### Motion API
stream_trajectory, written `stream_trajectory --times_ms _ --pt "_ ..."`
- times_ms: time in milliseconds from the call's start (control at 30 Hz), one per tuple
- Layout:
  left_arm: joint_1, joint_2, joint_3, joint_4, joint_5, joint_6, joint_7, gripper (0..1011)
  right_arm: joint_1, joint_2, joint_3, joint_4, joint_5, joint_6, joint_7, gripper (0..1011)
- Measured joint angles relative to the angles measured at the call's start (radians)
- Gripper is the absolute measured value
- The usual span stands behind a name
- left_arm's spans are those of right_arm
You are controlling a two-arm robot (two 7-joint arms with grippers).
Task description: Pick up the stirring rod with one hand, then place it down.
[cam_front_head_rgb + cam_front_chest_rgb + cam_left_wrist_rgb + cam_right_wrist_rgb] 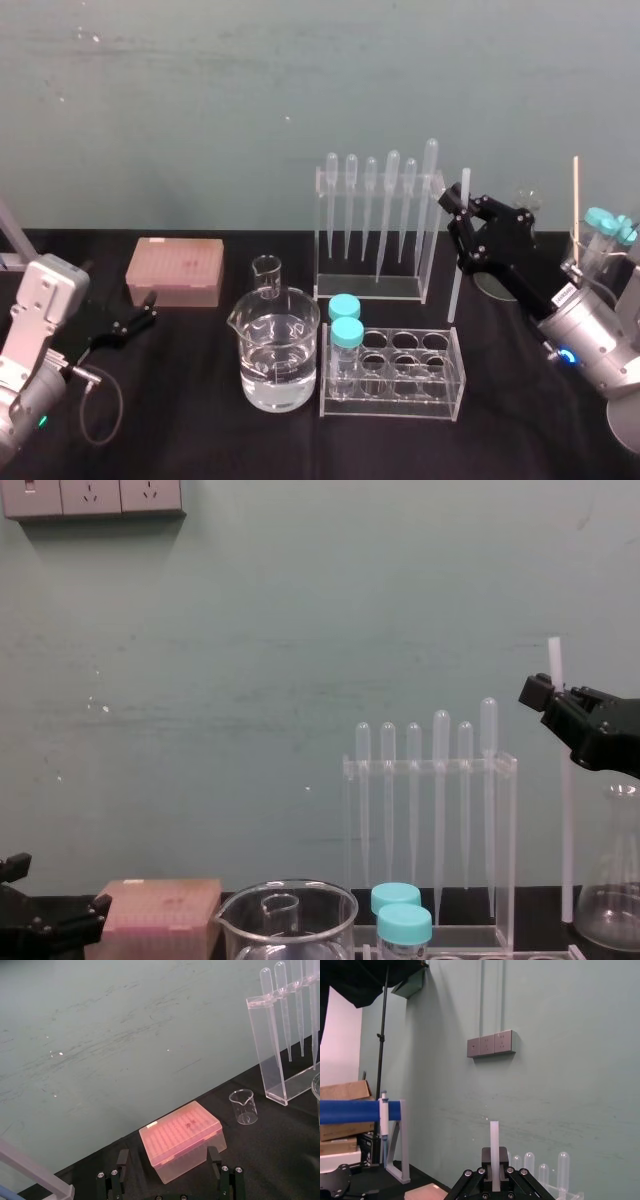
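The stirring rod (459, 250), a thin translucent-white stick, stands nearly upright just right of the pipette rack. My right gripper (462, 205) is shut on its upper part, and a short end pokes out above the fingers. In the chest view the stirring rod (564, 820) hangs down from the right gripper (548, 694), with its lower end close to the black table; I cannot tell if it touches. In the right wrist view the stirring rod (494, 1145) rises between the black fingers (470, 1180). My left gripper (138, 315) rests low at the left, open, facing the pink box (180, 1137).
The clear pipette rack (375, 285) holds several pipettes. A water-filled beaker (277, 350), a small beaker (267, 275) and a tube rack (395, 375) with two blue-capped tubes stand at the front centre. A flask (612, 900) and a tube-filled beaker (598, 250) sit at right.
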Motion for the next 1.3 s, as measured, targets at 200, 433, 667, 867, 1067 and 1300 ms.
stream_trajectory --times_ms 200,433,667,867,1067,1300 --pt "0.000 0.000 0.000 0.000 0.000 0.000 0.000 1000 0.001 0.000 -0.001 -0.001 0.001 -0.002 0.000 70" --pt "0.000 0.000 0.000 0.000 0.000 0.000 0.000 1000 0.002 0.000 -0.002 -0.003 0.001 -0.006 0.000 70" --pt "0.000 0.000 0.000 0.000 0.000 0.000 0.000 1000 0.003 0.000 -0.003 -0.003 0.001 -0.008 0.000 70" --pt "0.000 0.000 0.000 0.000 0.000 0.000 0.000 1000 0.003 0.000 -0.003 -0.004 0.001 -0.008 0.001 70" --pt "0.000 0.000 0.000 0.000 0.000 0.000 0.000 1000 0.004 0.000 -0.003 -0.005 0.001 -0.009 0.001 70" --pt "0.000 0.000 0.000 0.000 0.000 0.000 0.000 1000 0.004 0.000 -0.003 -0.005 0.001 -0.010 0.002 70"
